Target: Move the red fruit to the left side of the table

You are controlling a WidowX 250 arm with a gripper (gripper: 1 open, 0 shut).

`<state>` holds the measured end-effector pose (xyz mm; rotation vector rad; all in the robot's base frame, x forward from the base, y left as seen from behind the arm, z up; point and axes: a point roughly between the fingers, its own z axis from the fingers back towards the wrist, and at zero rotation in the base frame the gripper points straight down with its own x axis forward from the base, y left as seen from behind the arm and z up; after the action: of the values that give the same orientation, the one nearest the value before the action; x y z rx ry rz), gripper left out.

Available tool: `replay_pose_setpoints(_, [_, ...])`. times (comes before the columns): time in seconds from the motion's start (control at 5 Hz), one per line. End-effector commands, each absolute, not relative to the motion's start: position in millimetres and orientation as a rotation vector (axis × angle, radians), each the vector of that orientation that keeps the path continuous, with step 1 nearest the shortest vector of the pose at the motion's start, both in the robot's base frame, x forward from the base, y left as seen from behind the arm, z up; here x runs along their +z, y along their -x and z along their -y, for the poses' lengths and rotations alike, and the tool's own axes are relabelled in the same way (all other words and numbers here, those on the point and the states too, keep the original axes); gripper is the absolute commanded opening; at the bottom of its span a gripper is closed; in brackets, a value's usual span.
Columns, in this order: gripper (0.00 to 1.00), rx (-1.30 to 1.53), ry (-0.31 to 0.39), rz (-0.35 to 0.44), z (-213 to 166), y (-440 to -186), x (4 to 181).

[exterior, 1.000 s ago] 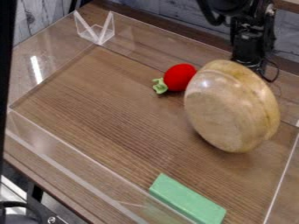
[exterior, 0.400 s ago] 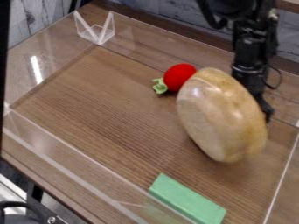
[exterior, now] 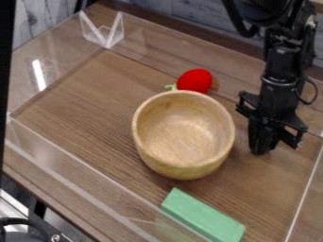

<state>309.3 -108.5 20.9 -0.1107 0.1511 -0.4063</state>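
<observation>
The red fruit, with a green leaf at its left, lies on the table just behind the far rim of a wooden bowl. The bowl stands upright with its hollow facing up and hides the fruit's lower edge. My gripper points down at the tabletop just right of the bowl, a hand's width from the fruit. Its dark fingers stand slightly apart with nothing between them, and they are clear of the bowl's rim.
A flat green block lies at the near edge, in front of the bowl. Clear acrylic walls edge the table on all sides. Bare wood stretches left of the bowl and the fruit.
The bowl, held tilted on its edge by the gripper before, has dropped leftward and now sits flat, hollow up. The gripper has let go and stands beside it. The fruit has not moved.
</observation>
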Motion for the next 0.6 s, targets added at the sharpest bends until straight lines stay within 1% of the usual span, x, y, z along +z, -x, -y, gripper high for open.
replay_pose_setpoints(0.0, [0.00, -0.415, 0.113, -0.068, 117.3, -331.2, 51.6])
replay_pose_setpoints(0.2, [0.00, -0.410, 0.111, -0.044, 122.8, -344.2, 60.3])
replay_pose_setpoints(0.4, [0.00, -0.382, 0.109, -0.036, 122.3, -351.3, 65.1])
